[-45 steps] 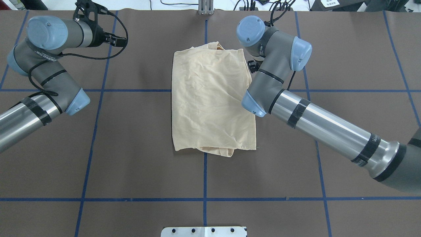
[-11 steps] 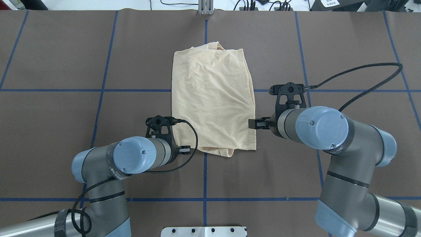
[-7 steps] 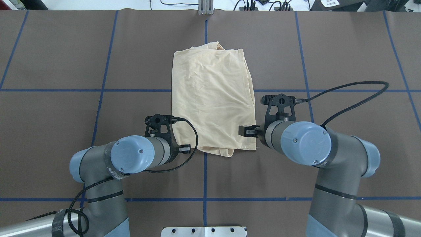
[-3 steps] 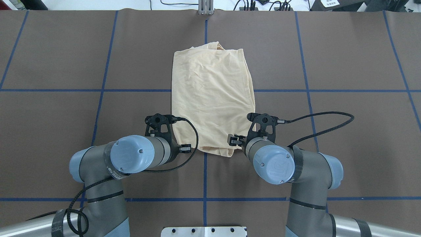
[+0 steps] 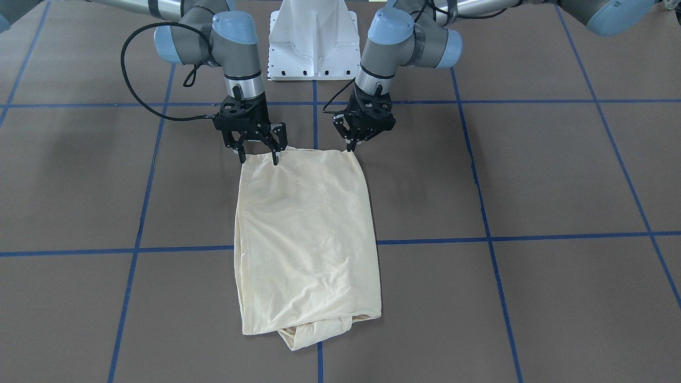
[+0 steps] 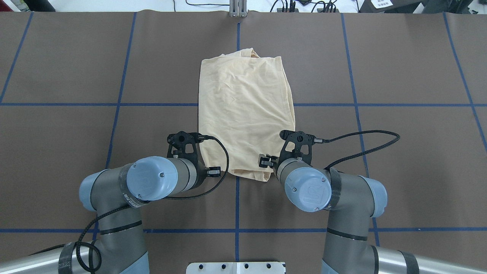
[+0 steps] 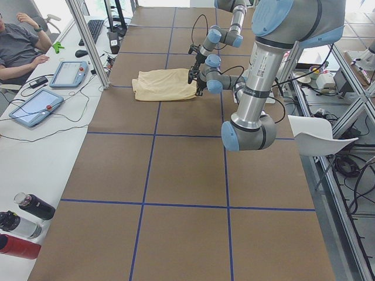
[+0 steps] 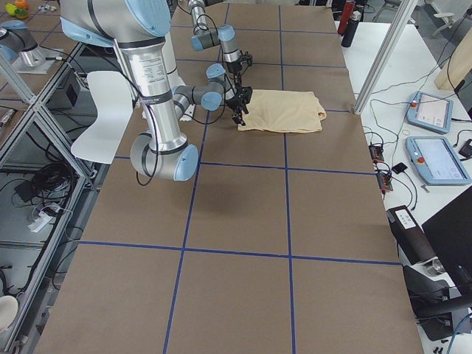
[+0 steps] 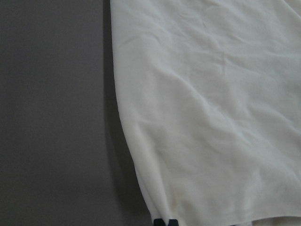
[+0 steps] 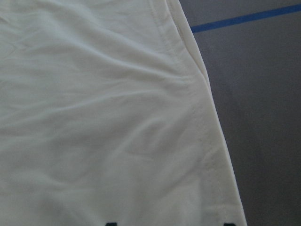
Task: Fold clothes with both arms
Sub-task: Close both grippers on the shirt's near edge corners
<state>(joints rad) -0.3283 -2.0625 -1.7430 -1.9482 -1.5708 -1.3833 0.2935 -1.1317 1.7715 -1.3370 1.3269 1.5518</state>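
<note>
The clothes (image 5: 308, 234) are one cream-yellow shirt folded into a long rectangle on the brown table, also visible in the overhead view (image 6: 245, 110). No print shows. My left gripper (image 5: 351, 148) points down at the shirt's near left corner, its fingers closed together on the edge. Its wrist view shows the cloth (image 9: 211, 117) with the fingertips (image 9: 164, 221) together at the bottom. My right gripper (image 5: 259, 158) stands open over the near right corner, both fingers over the cloth. In its wrist view the cloth (image 10: 94, 117) fills most of the frame.
The white pedestal base (image 5: 314, 37) stands behind both wrists. Blue tape lines (image 6: 236, 201) grid the table. A person (image 7: 17, 47) sits at a side bench with tablets (image 7: 35, 108), and bottles (image 7: 23, 225) lie at its near end.
The right arm swung from the shirt's far right side back to its near right corner. The left arm, far left 6.6 s ago, has stayed at the near left corner. The shirt lies unmoved.
</note>
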